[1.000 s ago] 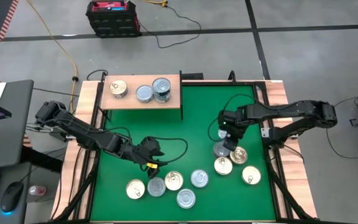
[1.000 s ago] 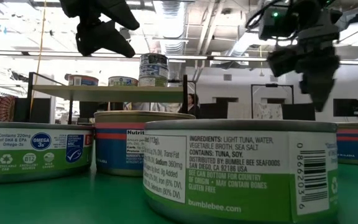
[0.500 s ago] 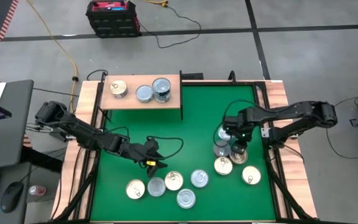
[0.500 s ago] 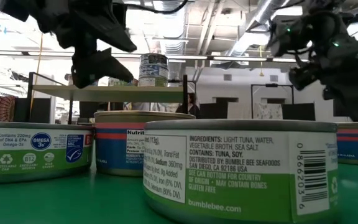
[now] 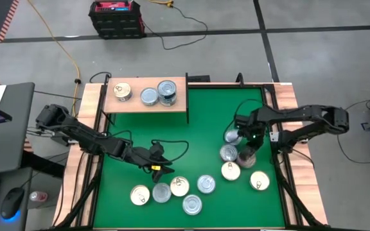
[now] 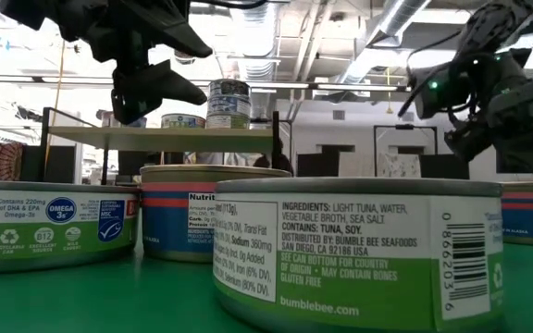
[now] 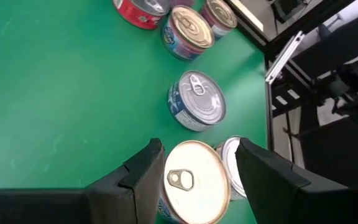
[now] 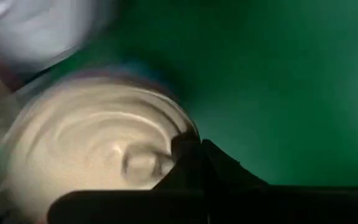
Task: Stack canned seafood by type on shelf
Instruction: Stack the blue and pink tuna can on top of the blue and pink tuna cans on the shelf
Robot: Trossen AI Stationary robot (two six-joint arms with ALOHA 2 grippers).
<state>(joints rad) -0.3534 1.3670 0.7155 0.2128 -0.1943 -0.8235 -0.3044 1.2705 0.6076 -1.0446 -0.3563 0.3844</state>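
The shelf (image 5: 148, 104) is a light-wood board at the mat's far left. It carries a gold-lid tin (image 5: 122, 91), a silver one (image 5: 149, 96) and a stack of two (image 5: 166, 92). More tins lie flat on the green mat. My left gripper (image 5: 158, 165) is open, in the air above and short of a gold-lid tin (image 7: 193, 182), with nothing between its fingers and no contact showing. My right gripper (image 5: 248, 154) is shut. It sits low over another gold-lid tin (image 8: 98, 149), hiding that tin in the high view. My right gripper has its shut fingertips (image 8: 194, 155) at the rim of the gold lid, coming from above. The close, blurred wrist view does not show whether they touch it.
Several tins cluster near the mat's near edge (image 5: 184, 192). Three more lie beside the right gripper: silver (image 5: 232, 136), silver (image 5: 229, 153) and gold (image 5: 230, 171). Another gold tin (image 5: 259, 181) sits nearer. Bare mat lies at the middle (image 5: 204, 128). Tins crowd the low view (image 6: 359, 245).
My right gripper has moved from beside the silver tins toward the table's right and near edges, dropping over the gold-lid tin. My left gripper has come down and crept slightly toward the near-edge cluster of tins. No tin has visibly moved.
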